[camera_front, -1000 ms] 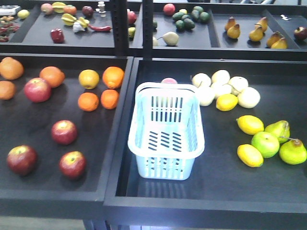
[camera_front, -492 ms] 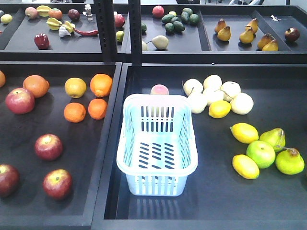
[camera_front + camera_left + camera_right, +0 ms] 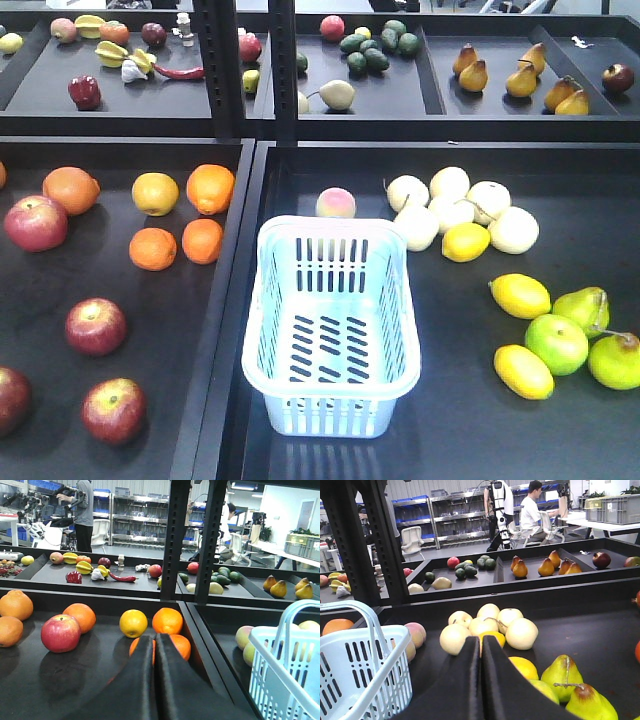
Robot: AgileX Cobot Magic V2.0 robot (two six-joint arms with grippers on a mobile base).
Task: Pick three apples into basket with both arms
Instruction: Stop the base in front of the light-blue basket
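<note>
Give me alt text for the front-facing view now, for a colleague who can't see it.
An empty pale blue-white slotted plastic basket stands in the right black tray, with glossy red apples and oranges in the left tray and pale, yellow and green fruits to its right.

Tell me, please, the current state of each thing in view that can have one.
basket: upright, empty, no fruit inside.
apples: lying loose on the tray beside the basket, none picked yet.
left tool: shut, holding nothing, above the tray near the oranges.
right tool: shut, holding nothing, pointing at the pale yellow fruits.
</note>
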